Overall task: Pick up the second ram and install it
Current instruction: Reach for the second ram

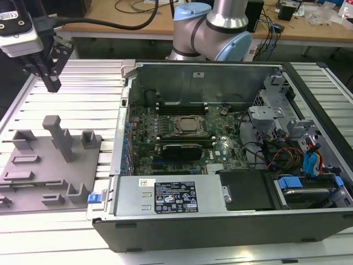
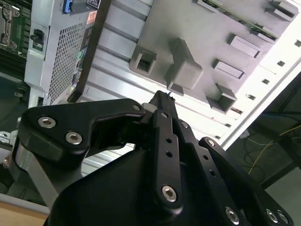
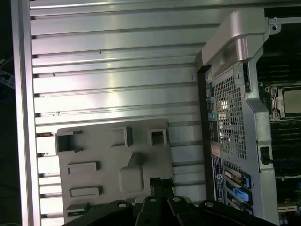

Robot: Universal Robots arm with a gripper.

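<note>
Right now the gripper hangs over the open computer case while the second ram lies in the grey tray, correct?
No. In the exterior view the gripper hangs outside the computer case, near the grey tray; the second ram lies in that tray.

The gripper [image 1: 53, 84] hangs in the air and points down. Its two black fingers [image 2: 164, 132] are pressed together at the tips. Above the fingers, black links spread out wide. The silver and blue arm [image 1: 220, 25] bends far behind them.

Black pincer [image 1: 53, 84], silver-blue arm [image 1: 229, 19]
</note>
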